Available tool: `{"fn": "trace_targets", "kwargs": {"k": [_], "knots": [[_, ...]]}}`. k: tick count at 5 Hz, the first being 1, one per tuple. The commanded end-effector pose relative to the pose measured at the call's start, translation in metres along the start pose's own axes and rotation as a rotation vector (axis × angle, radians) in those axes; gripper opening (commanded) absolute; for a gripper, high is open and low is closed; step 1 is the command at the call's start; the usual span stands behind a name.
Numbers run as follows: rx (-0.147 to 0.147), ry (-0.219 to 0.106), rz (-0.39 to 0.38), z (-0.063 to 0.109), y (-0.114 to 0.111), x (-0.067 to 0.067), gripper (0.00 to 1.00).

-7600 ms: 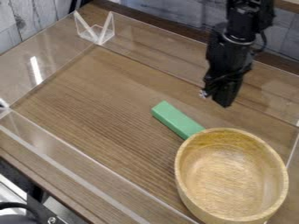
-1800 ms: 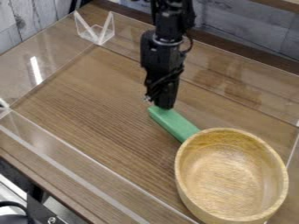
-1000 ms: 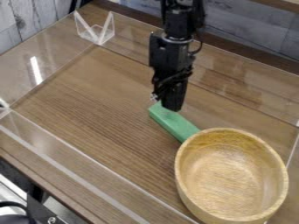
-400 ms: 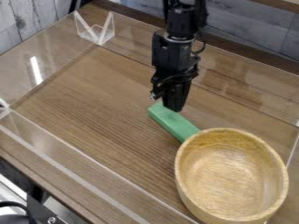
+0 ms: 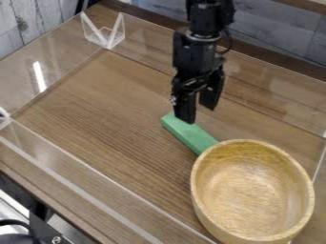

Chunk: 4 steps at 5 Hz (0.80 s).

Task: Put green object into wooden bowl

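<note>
The green object, a flat mint bar, lies on the wooden table just up and left of the wooden bowl, its lower end close to the bowl's rim. My gripper hangs point-down over the bar's upper end, its two black fingers spread apart with nothing between them. One finger reaches down to the bar's top end; whether it touches is unclear. The bowl is empty.
Clear acrylic walls fence the table along the front and left. A small clear stand sits at the back left corner.
The gripper's fingers, shut together a moment ago, now stand spread apart. The hand shifted slightly right and rolled a little. The green bar and bowl stayed put.
</note>
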<state>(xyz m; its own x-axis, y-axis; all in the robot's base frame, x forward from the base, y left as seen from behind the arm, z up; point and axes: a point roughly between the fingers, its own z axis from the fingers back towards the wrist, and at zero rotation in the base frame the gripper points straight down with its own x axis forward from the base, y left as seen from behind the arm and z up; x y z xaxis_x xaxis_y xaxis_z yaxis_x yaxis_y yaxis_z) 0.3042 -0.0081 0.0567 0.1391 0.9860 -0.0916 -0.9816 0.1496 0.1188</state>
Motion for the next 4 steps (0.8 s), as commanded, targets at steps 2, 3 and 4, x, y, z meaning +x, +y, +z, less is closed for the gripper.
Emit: {"fn": "trace_targets", "kwargs": {"k": [2,3,4], "knots": [[-0.062,-0.018,-0.032,0.036,-0.002,0.005,1.00],[-0.063,-0.018,0.018,0.029,0.000,-0.005,0.00],[-0.066,-0.023,0.053,0.023,0.001,-0.016,1.00]]}}
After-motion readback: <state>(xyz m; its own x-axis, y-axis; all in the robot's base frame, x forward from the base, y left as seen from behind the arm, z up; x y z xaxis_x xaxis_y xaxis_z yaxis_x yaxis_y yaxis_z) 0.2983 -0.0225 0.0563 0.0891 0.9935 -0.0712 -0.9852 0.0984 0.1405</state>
